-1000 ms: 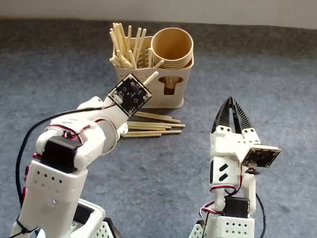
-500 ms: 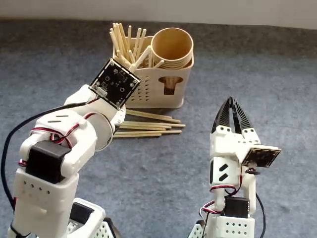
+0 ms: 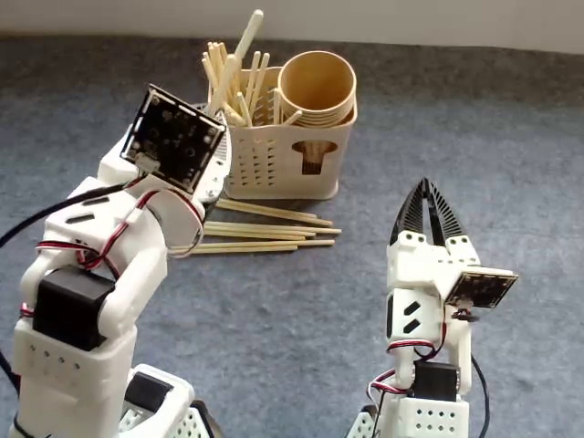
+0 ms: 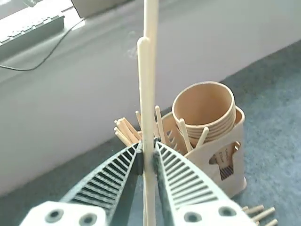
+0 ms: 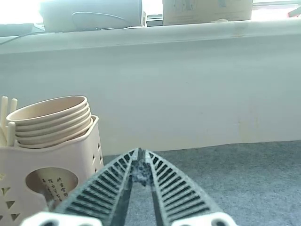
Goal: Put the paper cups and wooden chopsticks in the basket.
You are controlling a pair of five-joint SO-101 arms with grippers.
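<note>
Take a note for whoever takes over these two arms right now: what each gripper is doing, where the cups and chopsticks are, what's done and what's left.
Left gripper: shut on two chopsticks, held upright close to the basket.
Right gripper: shut, empty, apart from the basket.
Done: the paper cups sit stacked in the basket, with a bunch of chopsticks in the compartment beside them.
Left: drop the held pair in, then collect the loose chopsticks lying on the mat in front of the basket.
</note>
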